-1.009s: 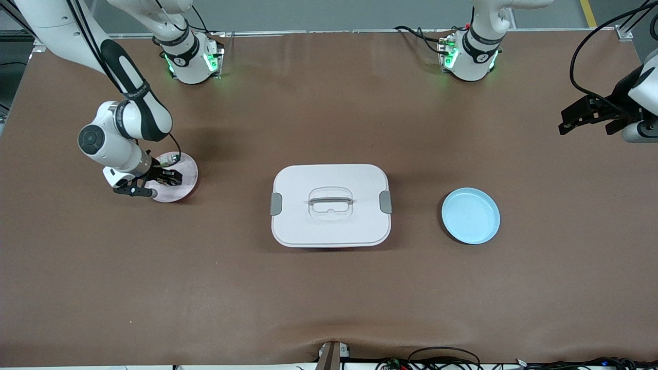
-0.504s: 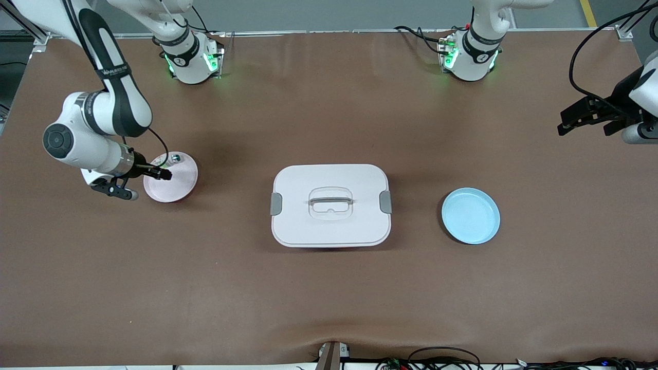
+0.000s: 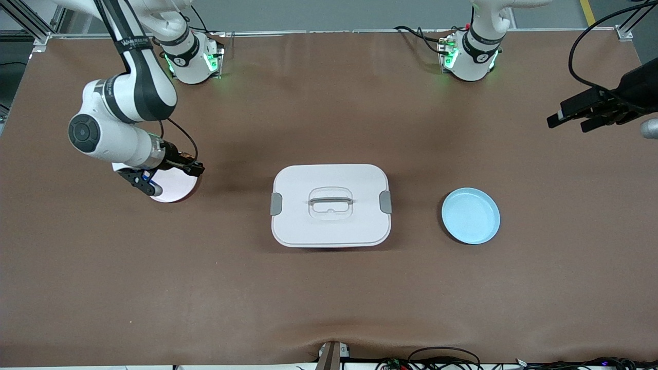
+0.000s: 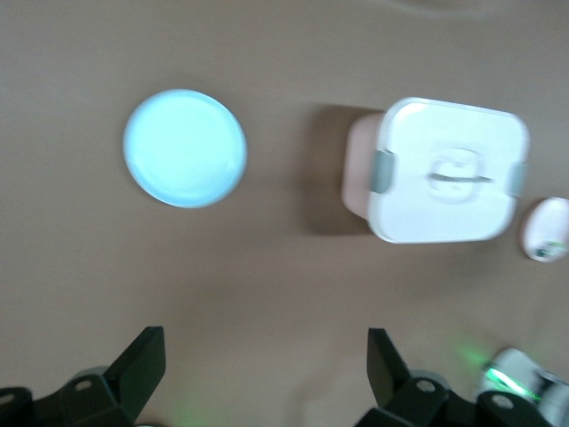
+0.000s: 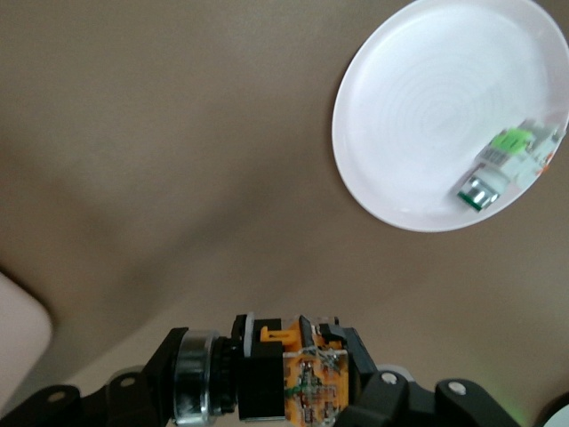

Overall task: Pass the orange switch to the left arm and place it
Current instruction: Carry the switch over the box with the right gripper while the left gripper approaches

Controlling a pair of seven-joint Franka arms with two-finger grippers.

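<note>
Right gripper carries the orange switch; left arm moves

The white lidded box [image 3: 330,205] stands mid-table, between the blue plate [image 3: 471,215] and the pink plate [image 3: 175,186]. The right gripper [image 3: 195,168], over the pink plate's edge, is clenched on the orange switch [image 5: 298,369]. The left gripper [image 4: 262,369] is spread, over bare table. A green-silver part [image 5: 505,167] lies on the pink plate.

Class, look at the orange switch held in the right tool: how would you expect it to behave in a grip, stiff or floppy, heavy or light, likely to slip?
The orange switch, clamped in the right tool, looks like hard moulded plastic, so probably stiff. It is tiny beside the pink plate, so likely light. Its rounded silver end may let it twist or slip during a handover.
</note>
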